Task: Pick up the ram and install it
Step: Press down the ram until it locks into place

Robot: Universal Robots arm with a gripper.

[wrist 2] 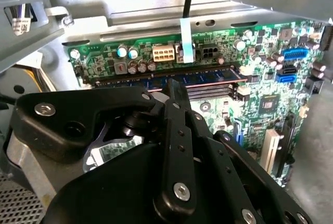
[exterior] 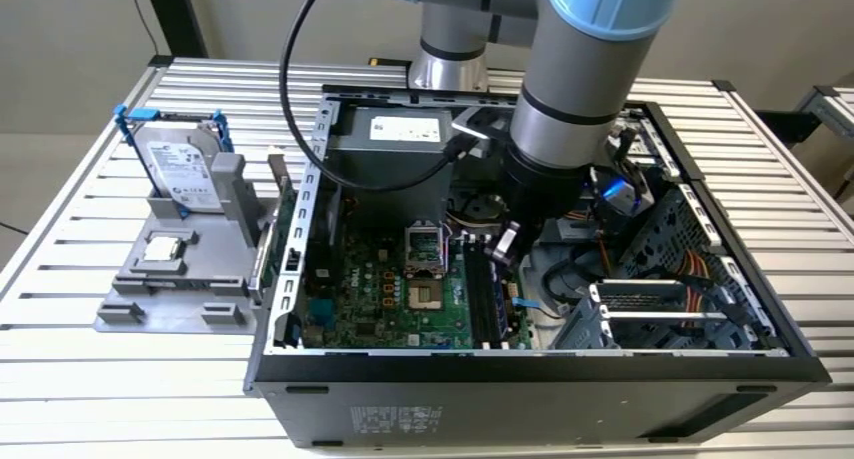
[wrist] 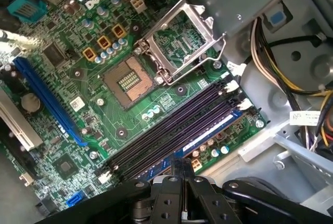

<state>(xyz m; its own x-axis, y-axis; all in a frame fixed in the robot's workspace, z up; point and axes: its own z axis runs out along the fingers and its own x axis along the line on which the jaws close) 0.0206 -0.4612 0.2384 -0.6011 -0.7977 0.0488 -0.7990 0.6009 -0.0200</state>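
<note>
The ram (wrist 2: 208, 76) is a dark blue-green stick standing on edge in the outermost long slot of the motherboard (wrist: 78, 52); its white label shows in the first wrist view (wrist: 208, 136). My gripper (wrist 2: 171, 84) is shut with nothing between its fingers. Its black tips cross the ram's length and sit at its top edge, near the middle of the stick. In the exterior view the gripper (exterior: 506, 247) hangs inside the open computer case (exterior: 534, 369), over the black memory slots (exterior: 483, 301).
The open processor socket (wrist: 127, 81) lies beside the slots. Bundled cables (wrist: 291, 73) and a drive cage (exterior: 667, 309) crowd the case on the exterior view's right. On the table to the exterior view's left, a grey stand (exterior: 174, 289) holds a hard drive (exterior: 178, 169) and a small chip (exterior: 163, 247).
</note>
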